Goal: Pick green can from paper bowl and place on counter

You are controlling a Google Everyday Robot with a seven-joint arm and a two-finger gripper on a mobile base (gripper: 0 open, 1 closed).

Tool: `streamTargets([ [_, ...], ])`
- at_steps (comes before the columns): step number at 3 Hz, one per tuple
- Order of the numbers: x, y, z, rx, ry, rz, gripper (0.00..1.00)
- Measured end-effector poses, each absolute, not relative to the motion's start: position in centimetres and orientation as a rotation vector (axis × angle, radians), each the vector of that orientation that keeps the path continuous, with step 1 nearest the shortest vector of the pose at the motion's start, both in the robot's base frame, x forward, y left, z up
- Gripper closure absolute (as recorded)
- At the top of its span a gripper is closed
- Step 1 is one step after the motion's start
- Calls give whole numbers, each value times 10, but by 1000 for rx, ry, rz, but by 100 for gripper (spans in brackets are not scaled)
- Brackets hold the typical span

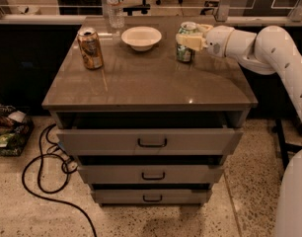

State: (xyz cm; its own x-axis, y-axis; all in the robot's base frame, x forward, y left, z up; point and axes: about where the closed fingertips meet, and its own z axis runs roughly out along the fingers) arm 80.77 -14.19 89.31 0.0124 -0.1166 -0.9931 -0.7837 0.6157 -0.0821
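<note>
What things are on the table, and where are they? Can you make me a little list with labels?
counter: glossy grey-brown counter on a grey cabinet
tool: two-finger tool at the back right, closed around the can
held: green and white aluminium can, upright, right of the bowl
bowl: off-white round paper bowl, empty, back middle
other can: orange-gold drink can, upright, back left
bottle: clear plastic bottle, at the back edge
drawers: three grey drawers with black handles, under the counter
</note>
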Motion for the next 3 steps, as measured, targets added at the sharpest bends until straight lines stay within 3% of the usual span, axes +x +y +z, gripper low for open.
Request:
streamTargets([
  [1, 808, -138, 892, -800, 1491, 622, 13],
  [2, 809, -134, 892, -803, 1490, 627, 0],
  [3, 809, -134, 892, -803, 1490, 627, 0],
])
